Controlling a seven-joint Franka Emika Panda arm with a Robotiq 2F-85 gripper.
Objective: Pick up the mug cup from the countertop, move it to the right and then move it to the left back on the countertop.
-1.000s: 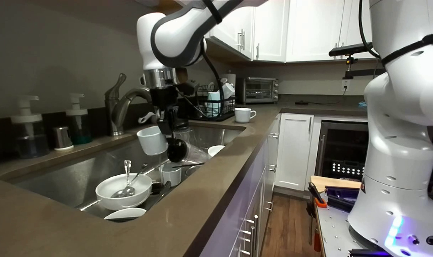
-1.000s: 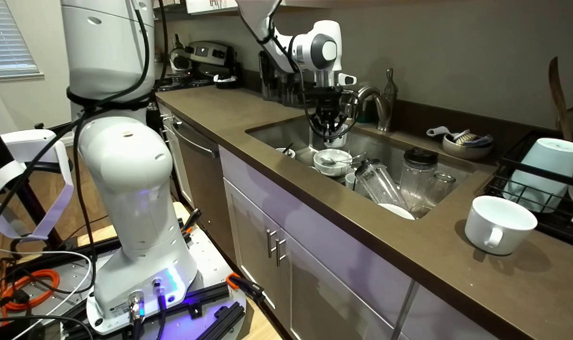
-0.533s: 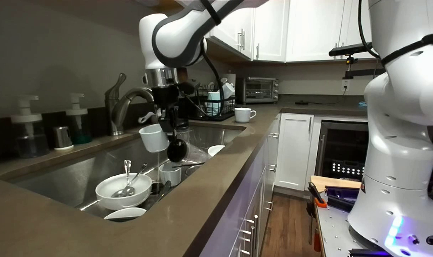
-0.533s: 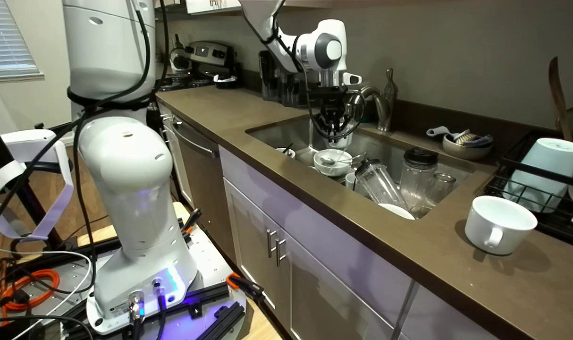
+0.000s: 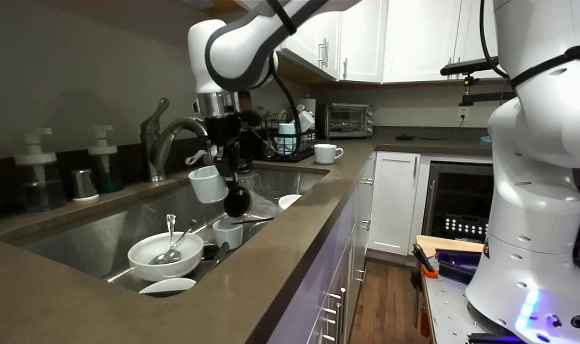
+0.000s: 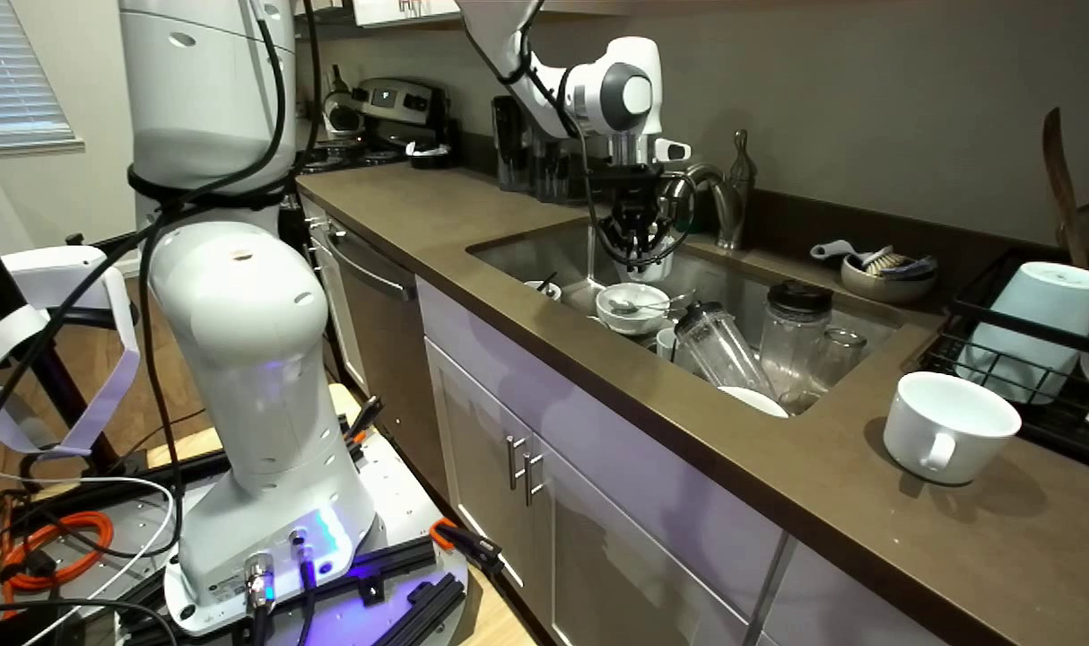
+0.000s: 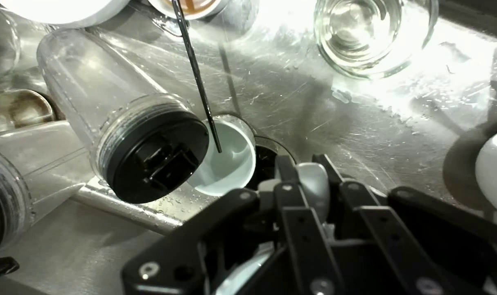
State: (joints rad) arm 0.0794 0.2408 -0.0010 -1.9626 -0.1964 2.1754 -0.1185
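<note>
The mug cup [image 5: 325, 154], white with a loop handle, stands upright on the taupe countertop [image 5: 271, 267] beside the dish rack; it also shows in an exterior view [image 6: 944, 431], its handle facing the counter's front. My gripper [image 5: 230, 174] is over the sink, well away from it. It is shut on the handle of another white mug [image 5: 209, 185], held slightly tilted above the sink contents; this held mug also shows in an exterior view [image 6: 657, 266]. In the wrist view the pale handle [image 7: 315, 188] lies between the fingertips [image 7: 304, 159]; most of the mug body is hidden.
The steel sink [image 5: 127, 215] holds white bowls [image 5: 163, 263], a white cup [image 7: 228, 172] with a dark stick, and a clear black-lidded bottle [image 7: 97, 86] below the gripper. The faucet [image 5: 170, 138] arches behind. The dish rack [image 6: 993, 350] stands beyond the sink.
The gripper and held mug have moved slightly right, and the mug is slightly less tilted. A thin pale line under it half a second ago is gone. The countertop mug is unmoved.
</note>
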